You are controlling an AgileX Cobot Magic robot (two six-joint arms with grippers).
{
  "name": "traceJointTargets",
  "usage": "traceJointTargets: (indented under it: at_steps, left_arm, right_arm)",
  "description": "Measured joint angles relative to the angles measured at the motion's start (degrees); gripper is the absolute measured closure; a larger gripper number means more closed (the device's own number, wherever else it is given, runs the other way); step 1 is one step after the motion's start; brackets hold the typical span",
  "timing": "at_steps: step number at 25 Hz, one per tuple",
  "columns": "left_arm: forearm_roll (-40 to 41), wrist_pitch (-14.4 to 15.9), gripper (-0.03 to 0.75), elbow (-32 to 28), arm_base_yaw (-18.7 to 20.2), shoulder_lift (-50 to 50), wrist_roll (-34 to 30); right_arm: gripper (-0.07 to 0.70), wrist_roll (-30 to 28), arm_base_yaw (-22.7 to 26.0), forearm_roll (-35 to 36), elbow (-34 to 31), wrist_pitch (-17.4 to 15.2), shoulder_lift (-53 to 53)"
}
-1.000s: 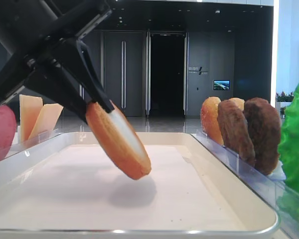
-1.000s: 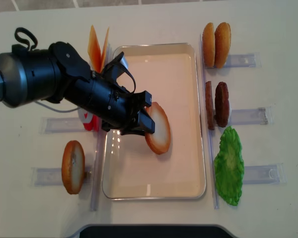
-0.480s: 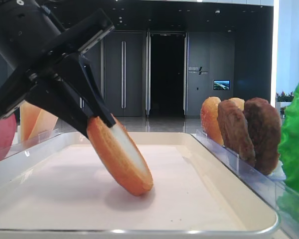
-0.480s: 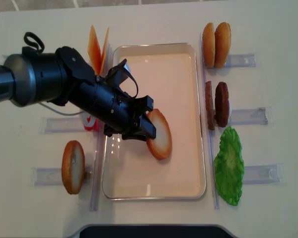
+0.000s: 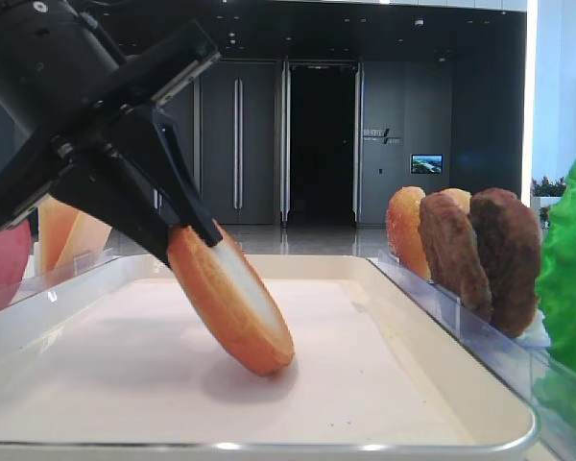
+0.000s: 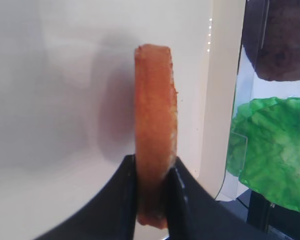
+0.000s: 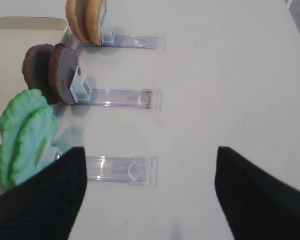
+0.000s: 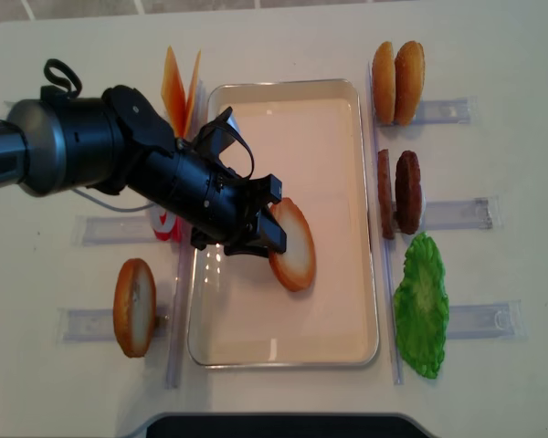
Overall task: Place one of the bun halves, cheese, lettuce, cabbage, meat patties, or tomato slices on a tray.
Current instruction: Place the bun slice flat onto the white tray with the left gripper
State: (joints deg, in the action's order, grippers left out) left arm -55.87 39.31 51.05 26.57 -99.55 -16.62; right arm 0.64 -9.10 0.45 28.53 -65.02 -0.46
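My left gripper is shut on a bun half, a golden disc with a pale face. It holds the bun tilted, with the lower edge resting on the floor of the white tray. In the left wrist view the black fingers pinch the bun half edge-on above the tray. From the low side view the bun half leans right under the left gripper. My right gripper hangs open over the table, with only a clear rack beneath it. Cabbage is out of view.
Clear racks flank the tray: cheese, a mostly hidden tomato slice and another bun half on the left. On the right stand two buns, meat patties and lettuce.
Over the last second the left gripper lowered the bun half until its edge met the tray floor. Since half a second ago it has hardly moved.
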Motion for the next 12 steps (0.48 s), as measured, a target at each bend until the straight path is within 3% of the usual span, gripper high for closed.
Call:
traceJointTargets:
  at_steps: [7, 12]
  left_arm:
    - [0.7, -0.1, 0.593, 0.0, 0.0, 0.0, 0.8]
    - [0.9, -0.2, 0.54, 0.0, 0.0, 0.0, 0.9]
  right_arm:
    - [0.096, 0.0, 0.0, 0.0, 0.0, 0.0, 0.0]
    - [0.096, 0.0, 0.0, 0.0, 0.0, 0.0, 0.0]
